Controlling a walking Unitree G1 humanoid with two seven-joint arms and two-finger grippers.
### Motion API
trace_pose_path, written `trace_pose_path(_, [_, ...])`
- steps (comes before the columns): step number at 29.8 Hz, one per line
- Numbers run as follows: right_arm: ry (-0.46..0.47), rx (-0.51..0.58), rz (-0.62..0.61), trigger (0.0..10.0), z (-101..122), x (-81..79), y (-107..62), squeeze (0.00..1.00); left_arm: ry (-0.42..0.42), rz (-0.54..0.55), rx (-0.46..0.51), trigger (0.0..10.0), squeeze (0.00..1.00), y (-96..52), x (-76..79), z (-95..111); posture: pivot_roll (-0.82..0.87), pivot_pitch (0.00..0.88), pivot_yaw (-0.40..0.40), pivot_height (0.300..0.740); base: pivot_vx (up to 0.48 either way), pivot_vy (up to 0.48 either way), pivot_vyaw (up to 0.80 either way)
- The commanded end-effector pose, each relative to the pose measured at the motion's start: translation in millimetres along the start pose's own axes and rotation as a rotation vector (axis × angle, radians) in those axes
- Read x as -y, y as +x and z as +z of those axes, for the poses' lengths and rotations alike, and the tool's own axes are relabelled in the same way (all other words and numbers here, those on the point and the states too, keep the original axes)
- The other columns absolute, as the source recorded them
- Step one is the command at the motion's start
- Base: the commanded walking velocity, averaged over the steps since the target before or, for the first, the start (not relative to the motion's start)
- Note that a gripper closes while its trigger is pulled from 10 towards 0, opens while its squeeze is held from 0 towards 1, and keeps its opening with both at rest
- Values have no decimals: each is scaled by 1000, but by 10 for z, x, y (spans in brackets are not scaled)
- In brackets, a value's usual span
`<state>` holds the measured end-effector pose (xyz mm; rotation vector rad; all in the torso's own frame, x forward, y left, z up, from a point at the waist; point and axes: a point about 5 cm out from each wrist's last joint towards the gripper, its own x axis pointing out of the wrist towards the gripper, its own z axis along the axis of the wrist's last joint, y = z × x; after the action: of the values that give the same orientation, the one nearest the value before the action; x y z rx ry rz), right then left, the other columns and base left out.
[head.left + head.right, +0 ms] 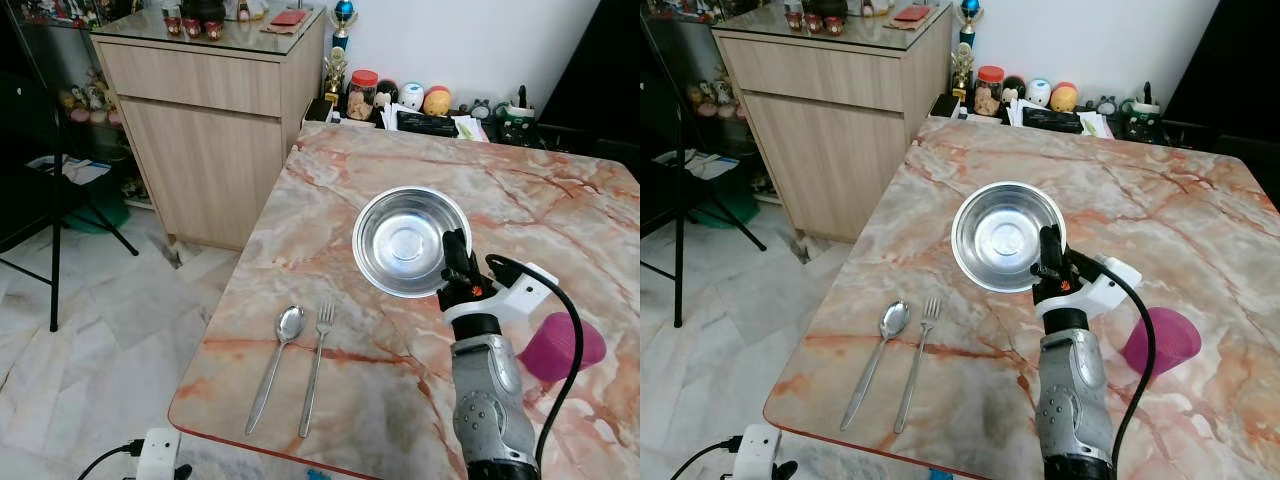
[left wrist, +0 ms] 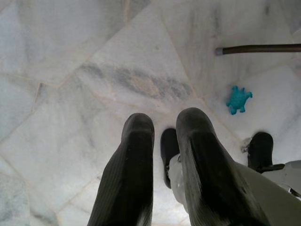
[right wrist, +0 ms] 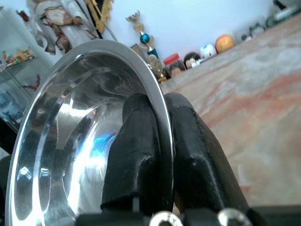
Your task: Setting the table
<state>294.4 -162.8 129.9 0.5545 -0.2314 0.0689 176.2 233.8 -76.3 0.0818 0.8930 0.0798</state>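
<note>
- The table (image 1: 330,200) has a polished top of pink-and-cream marble with rust-coloured veins and rounded corners; it stands on a floor (image 1: 120,300) of pale marble tiles.
- The right gripper (image 1: 457,252) is held above the tabletop, its two black fingers (image 3: 141,141) pinched on the rim of a steel bowl (image 1: 410,240), one finger inside the wall and one outside.
- The bowl spreads away from the fingertips towards the far side of the table, its mouth tilted up towards the head camera, and it is carried in the air.
- A spoon (image 1: 277,365) and a fork (image 1: 316,365) lie side by side on the table, to the left of the jaws and nearer the robot's edge, handles pointing to that edge.
- A pink cup (image 1: 562,346) stands upright on the table, just to the right of the right wrist.
- Beyond the jaws, at the far end, small jars, figurines and a trophy (image 1: 342,30) stand along a white wall.
- A light wooden cabinet (image 1: 205,130) with a glass top stands far left of the jaws.
- The left gripper (image 2: 162,136) hangs over the floor, its fingers slightly apart and holding nothing; a small teal toy (image 2: 238,99) lies on the tiles beyond them.
</note>
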Motion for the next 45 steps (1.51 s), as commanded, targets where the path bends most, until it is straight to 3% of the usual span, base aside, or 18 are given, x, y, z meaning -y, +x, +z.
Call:
trace_pose_path(1, [-39, 45, 39, 10000, 94, -52, -5, 0, 14, -2, -33, 10000, 0, -14, 15, -78, 135, 0, -62, 740, 0, 0, 0])
trace_pose_path(5, [-90, 65, 90, 10000, 149, -139, 17, 0, 28, -6, -37, 10000, 0, -28, 5, -118, 133, 0, -62, 740, 0, 0, 0])
trace_pose_path(16, [-109, 110, 186, 10000, 229, -297, 60, 0, 29, -15, -23, 10000, 0, -26, 25, -103, 135, 0, -74, 740, 0, -102, 0])
trace_pose_path(45, [-112, 134, 206, 10000, 279, -336, 119, 0, 39, -46, -1, 10000, 0, 5, 120, -21, 144, 0, -84, 740, 0, -308, -94])
